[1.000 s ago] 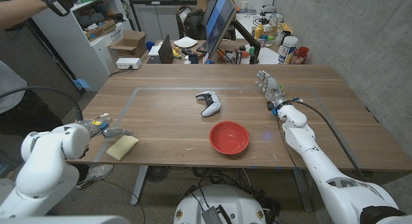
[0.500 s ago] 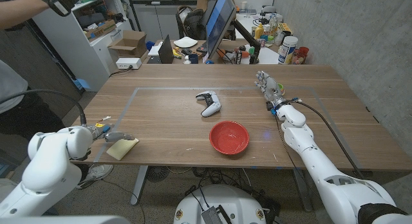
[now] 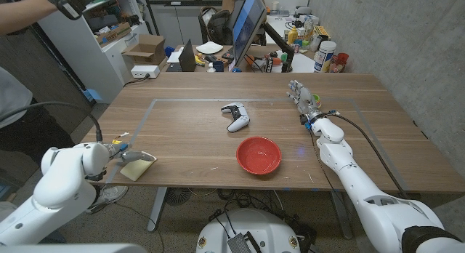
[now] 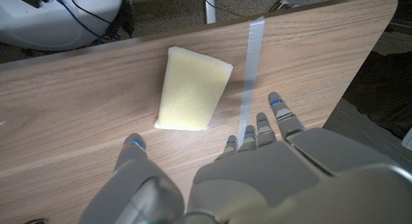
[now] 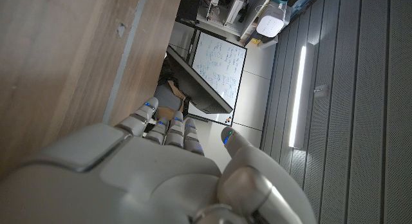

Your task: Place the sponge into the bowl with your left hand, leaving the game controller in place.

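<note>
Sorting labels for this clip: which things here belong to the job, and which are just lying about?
Job: sponge, red bowl, left hand, game controller (to be left alone).
Lying about: monitor, cardboard box, jars behind the table.

Left arm: swung inward across the table's near-left corner over the last second. Left hand (image 3: 125,153): now over the far edge of the sponge (image 3: 137,166), fingers spread, nothing held; earlier it stood farther out beside it. Sponge: shifted slightly nearer the table edge, lying flat on the wood.
</note>
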### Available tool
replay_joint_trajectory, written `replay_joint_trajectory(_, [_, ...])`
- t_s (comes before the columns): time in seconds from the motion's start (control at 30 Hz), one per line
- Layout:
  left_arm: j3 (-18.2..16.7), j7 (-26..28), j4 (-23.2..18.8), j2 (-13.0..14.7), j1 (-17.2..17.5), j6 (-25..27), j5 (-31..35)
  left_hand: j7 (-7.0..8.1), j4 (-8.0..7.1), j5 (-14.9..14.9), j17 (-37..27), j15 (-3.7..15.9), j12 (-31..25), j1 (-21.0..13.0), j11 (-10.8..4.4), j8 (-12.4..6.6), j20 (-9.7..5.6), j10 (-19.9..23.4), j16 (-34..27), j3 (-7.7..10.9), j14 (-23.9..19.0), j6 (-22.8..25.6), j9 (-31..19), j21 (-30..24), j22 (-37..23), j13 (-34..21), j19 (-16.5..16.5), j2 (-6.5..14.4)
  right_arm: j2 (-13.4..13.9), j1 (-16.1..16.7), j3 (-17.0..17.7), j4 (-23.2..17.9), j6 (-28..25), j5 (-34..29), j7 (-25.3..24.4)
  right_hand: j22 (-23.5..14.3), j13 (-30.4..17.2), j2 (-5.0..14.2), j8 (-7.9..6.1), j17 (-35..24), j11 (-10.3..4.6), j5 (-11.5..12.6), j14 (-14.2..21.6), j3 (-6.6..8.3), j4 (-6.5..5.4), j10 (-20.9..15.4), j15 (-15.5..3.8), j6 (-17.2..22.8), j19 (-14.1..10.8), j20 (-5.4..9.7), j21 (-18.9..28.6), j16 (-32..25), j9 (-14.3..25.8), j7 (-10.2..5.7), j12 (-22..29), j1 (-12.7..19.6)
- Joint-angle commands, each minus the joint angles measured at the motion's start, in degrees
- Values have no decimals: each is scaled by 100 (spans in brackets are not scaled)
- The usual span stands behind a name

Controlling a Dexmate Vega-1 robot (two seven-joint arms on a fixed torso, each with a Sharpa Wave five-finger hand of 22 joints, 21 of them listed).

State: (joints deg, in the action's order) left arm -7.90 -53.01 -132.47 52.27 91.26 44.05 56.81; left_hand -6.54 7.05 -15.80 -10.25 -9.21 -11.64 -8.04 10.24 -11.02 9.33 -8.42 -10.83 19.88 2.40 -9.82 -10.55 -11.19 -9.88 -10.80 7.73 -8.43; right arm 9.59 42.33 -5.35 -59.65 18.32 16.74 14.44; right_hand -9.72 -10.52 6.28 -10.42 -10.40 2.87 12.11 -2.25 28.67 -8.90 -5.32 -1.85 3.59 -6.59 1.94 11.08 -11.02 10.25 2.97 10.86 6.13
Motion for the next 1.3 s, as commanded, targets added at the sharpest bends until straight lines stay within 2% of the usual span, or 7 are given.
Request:
replay_joint_trajectory(0.03, [773,-95,155,998,-447,691,-522,-539,1,-33,-22,25,-37,-64,4,-16,53,24,-32,-48,-28,-263,-6,17,-17,-33,-4,-4,-53,-128,99,329,168,7,83,-21,-25,240,-41,-12,-3,17,38,-8,35,-46,-2,22,-52,386,37,20,16,16,35,-85])
replay_joint_trajectory(0.3, [1376,42,111,1662,-858,1164,-1047,-542,13,-48,-23,30,-29,-88,6,-13,55,12,-29,-68,-23,-266,-6,17,-17,-34,-1,-17,-75,-239,151,559,286,-7,179,-21,-25,242,-46,-10,-1,19,46,-5,36,-51,-3,35,-58,388,38,19,16,10,36,-90])
replay_joint_trajectory(0.43, [2201,-47,39,2114,-1420,1398,-906,-544,24,-60,-23,34,-20,-111,0,-8,48,-6,-22,-81,-7,-276,-6,18,-17,-35,-4,-28,-102,-339,207,774,364,14,253,-21,-25,242,-46,-10,0,20,53,-5,36,-58,-8,37,-57,388,37,17,16,7,38,-95])
replay_joint_trajectory(0.9, [3980,-992,62,2382,-2898,1436,-38,-525,127,-121,-21,50,-54,-407,-40,-50,74,104,-44,-61,-65,-204,-6,-21,-20,-38,112,38,-212,-676,392,1527,779,-73,410,-20,-25,244,-47,-9,-15,23,79,-1,35,-72,-14,45,-69,388,39,12,17,-2,41,-108])
replay_joint_trajectory(1.07, [4221,-1433,198,2149,-2974,1414,882,-516,234,-118,-20,312,-287,-1543,-171,-69,33,1102,-185,10,-976,71,-6,-350,-53,-42,1391,128,-260,-773,466,1698,877,-79,505,-20,-25,247,-55,-5,-21,25,98,6,42,-100,-24,66,-89,390,45,9,17,-12,50,-105])
replay_joint_trajectory(1.17, [4167,-1431,256,2013,-2881,1517,1140,-449,218,-20,-10,678,-362,-2229,-292,-67,-379,1787,-290,12,-1904,254,-12,-659,-74,-47,2606,190,-259,-806,476,1735,877,-117,558,-20,-25,250,-57,-4,-25,27,115,10,43,-121,-26,75,-102,395,49,5,17,-23,57,-106])
replay_joint_trajectory(1.3, [3977,-1385,279,1832,-2679,1690,1341,-533,158,64,-18,1213,-470,-2762,-495,-105,-827,2731,-471,17,-3097,570,-19,-900,-78,-45,3593,334,-257,-829,483,1771,900,-178,558,-20,-25,250,-59,-4,-12,28,120,11,42,-135,-28,82,-104,397,48,5,17,-26,61,-108])
